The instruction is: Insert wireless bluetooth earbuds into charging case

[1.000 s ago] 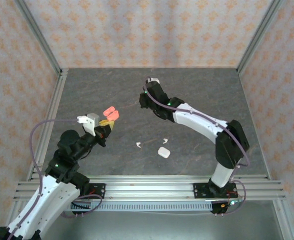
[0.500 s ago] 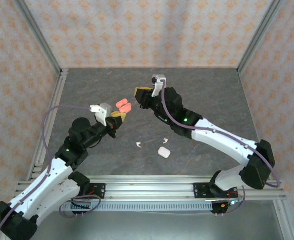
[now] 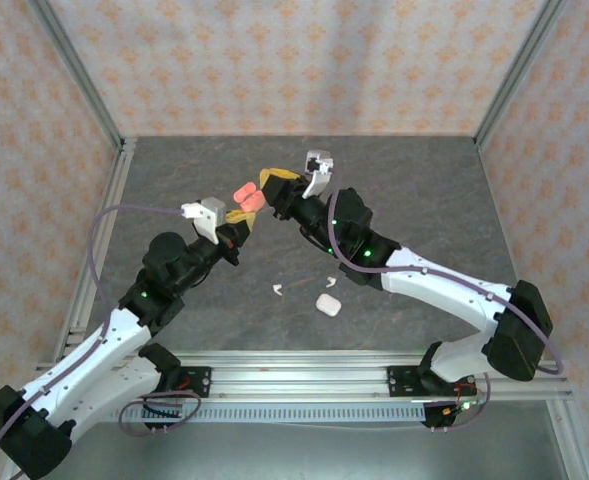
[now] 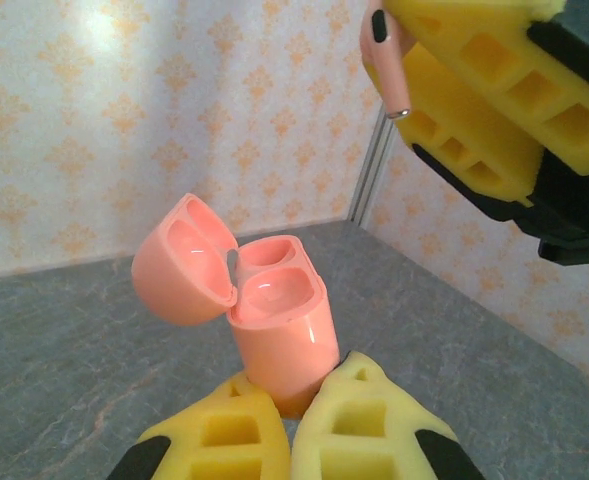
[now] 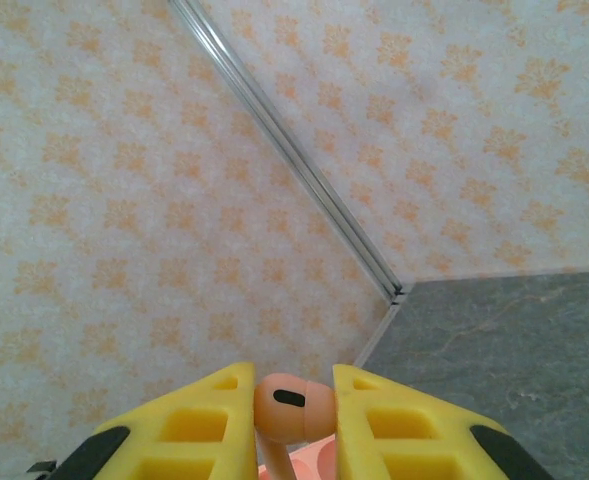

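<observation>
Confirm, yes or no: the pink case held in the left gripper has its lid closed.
No: the pink case in the left gripper has its lid swung open, showing both inner wells.

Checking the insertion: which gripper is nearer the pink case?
Left. The left gripper grips the pink case by its base; the right gripper, holding a pink earbud, hovers near its open top, apart.

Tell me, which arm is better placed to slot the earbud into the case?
Right. The right gripper pinches a pink earbud close to the open pink case, which the left gripper grips.
</observation>
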Controlling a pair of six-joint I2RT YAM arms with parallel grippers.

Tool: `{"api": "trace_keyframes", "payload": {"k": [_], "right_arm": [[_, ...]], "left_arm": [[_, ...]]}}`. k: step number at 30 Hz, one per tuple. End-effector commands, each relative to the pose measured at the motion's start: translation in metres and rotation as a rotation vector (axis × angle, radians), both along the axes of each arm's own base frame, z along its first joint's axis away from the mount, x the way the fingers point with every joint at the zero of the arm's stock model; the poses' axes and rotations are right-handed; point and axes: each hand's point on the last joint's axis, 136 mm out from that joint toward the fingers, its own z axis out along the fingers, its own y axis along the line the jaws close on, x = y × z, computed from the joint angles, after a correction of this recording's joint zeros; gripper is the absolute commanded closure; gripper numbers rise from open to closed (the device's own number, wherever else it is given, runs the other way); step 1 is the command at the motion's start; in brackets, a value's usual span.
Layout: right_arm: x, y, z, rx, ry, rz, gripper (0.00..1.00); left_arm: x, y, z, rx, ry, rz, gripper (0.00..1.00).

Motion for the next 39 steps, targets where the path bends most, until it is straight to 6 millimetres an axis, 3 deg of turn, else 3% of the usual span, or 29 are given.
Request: {"api": "trace_keyframes", "payload": {"k": [1,8,17,39], "right_arm": [[-0.004,0.008,0.007,0.064,-0.012,0.039,0.78],[-0.001,0.022,-0.01,0.018,-0.002,0.044,0.78],[0.003,0.026,-0.025,-0.023,0.007,0.034,0.79],[-0.002,0.026,-0.019,0.008,0.025,0.053,0.79]], "left_arm": [[0.002,0.003,0.035,-0.033,-0.1,0.035,1.0],[0.005,-0.002,0.039,-0.033,-0.106,0.034,1.0],[0.009,-0.001,0.042,-0.028,-0.102,0.057,1.0],[0.016,-0.005,0.035,0.004,-0.082,0.068,1.0]]}}
